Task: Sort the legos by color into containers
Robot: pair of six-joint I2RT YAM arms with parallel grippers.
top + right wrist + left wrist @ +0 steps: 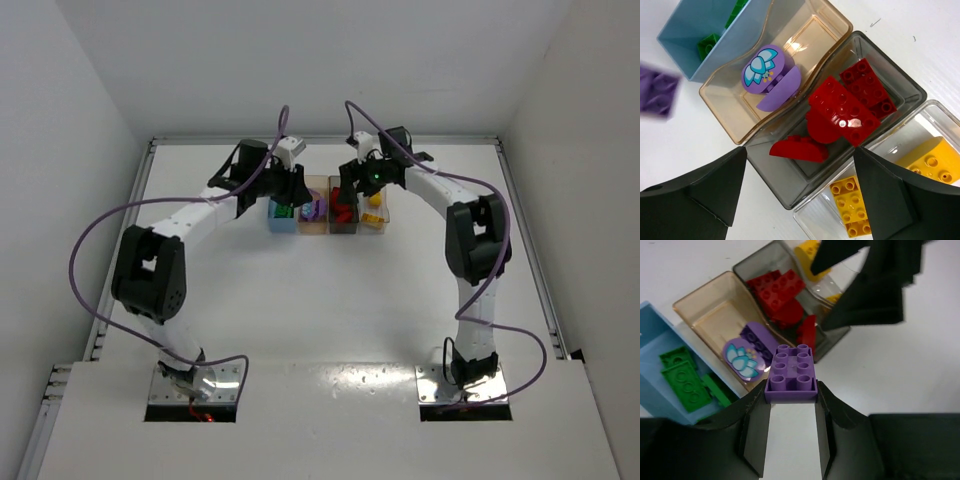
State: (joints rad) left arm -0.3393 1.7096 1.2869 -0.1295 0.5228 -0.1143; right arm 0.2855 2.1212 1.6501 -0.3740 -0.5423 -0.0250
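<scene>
A purple brick (791, 372) is clamped in the left hand (791, 390), just short of the tan bin (705, 305) near the tabletop's (300, 300) far edge. The right hand (800, 160) is spread wide and empty above the grey bin (900, 82), where red bricks (840, 107) are gathered. Only this drop seems left.

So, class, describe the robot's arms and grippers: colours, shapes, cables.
The left arm and right arm share white tubular links, bulky black joints and looping purple cables. Their fingers are matte black wedges; a green light glows on the right wrist.
</scene>
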